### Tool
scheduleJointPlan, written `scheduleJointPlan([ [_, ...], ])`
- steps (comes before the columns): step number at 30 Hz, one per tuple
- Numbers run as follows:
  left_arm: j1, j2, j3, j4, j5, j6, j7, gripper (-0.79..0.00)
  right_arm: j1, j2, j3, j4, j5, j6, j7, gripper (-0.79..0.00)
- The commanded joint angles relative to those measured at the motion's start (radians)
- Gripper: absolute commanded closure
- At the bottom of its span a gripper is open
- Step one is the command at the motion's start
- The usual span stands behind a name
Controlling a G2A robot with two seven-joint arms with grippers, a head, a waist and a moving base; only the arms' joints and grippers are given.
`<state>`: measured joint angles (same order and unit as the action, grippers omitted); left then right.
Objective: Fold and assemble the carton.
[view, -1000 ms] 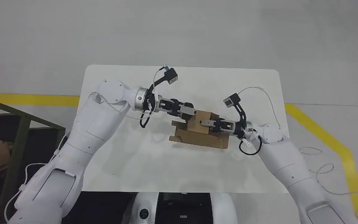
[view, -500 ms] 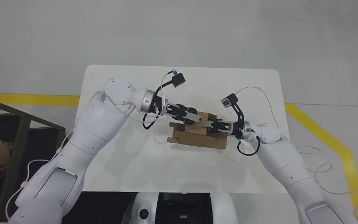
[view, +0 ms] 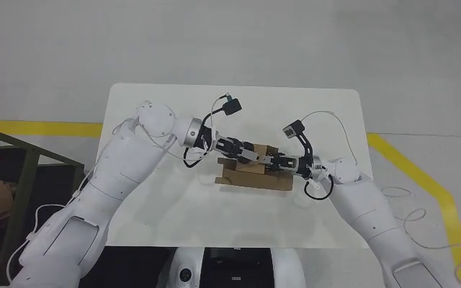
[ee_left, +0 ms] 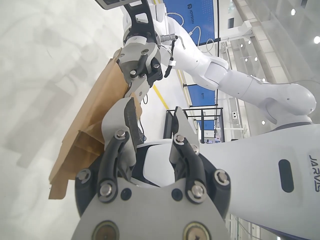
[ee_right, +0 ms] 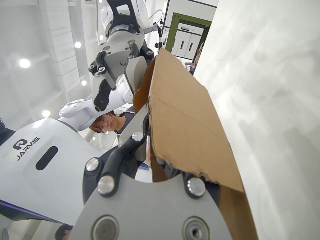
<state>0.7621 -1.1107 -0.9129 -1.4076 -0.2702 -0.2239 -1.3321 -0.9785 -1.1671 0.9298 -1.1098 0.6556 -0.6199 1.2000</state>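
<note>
One carton [view: 256, 175]: left tool [ee_left: 153, 106] spread against it, right tool [ee_left: 137, 91] clamping edge.

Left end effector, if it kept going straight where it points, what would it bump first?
Probably the right end effector, facing it close ahead at the edge of the carton. The carton lies just beside the left end effector, so depth is unclear.

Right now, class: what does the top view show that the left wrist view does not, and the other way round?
Top view: the white rectangular table with all four edges, and the yellow floor line. Left wrist view: the left gripper with fingers open, one beside the brown cardboard carton, and a blue wall panel behind. Both: the carton, and the right gripper closed on its edge.
</note>
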Motion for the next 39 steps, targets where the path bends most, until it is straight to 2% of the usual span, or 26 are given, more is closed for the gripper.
scheduleJointPlan([
  [1,0.001,0.001,-0.005,0.001,-0.01,-0.002,0.002,-0.363,0.0,0.0,0.002,0.003,0.002,-0.002,-0.002,0.0],
  [4,0.007,0.004,-0.027,0.01,-0.049,-0.007,0.006,-0.376,0.001,0.0,0.009,0.012,0.0,-0.006,-0.006,0.0],
  [6,0.015,0.007,-0.048,0.021,-0.083,-0.012,0.007,-0.496,0.001,0.001,0.016,0.015,0.001,-0.008,-0.008,0.0],
  [8,0.027,0.011,-0.07,0.031,-0.11,-0.014,0.018,-0.545,0.001,0.003,0.025,0.018,-0.001,-0.009,-0.009,0.0],
  [10,0.041,0.016,-0.085,0.037,-0.11,-0.006,0.026,-0.643,-0.001,0.006,0.036,0.018,-0.002,-0.011,-0.011,0.0],
  [11,0.05,0.018,-0.091,0.037,-0.115,-0.002,0.028,-0.656,-0.002,0.008,0.041,0.017,-0.003,-0.012,-0.012,0.0],
  [20,0.103,0.03,-0.122,0.025,-0.12,0.02,0.046,-0.594,-0.018,0.012,0.055,-0.015,-0.006,-0.006,-0.006,0.0],
  [25,0.099,0.032,-0.126,0.031,-0.102,0.026,0.067,-0.545,-0.022,0.008,0.041,-0.024,-0.007,-0.001,-0.001,0.0],
  [39,0.084,0.029,-0.11,0.074,-0.06,0.03,0.107,-0.502,-0.026,0.009,0.03,-0.053,-0.017,0.015,0.016,0.0],
])
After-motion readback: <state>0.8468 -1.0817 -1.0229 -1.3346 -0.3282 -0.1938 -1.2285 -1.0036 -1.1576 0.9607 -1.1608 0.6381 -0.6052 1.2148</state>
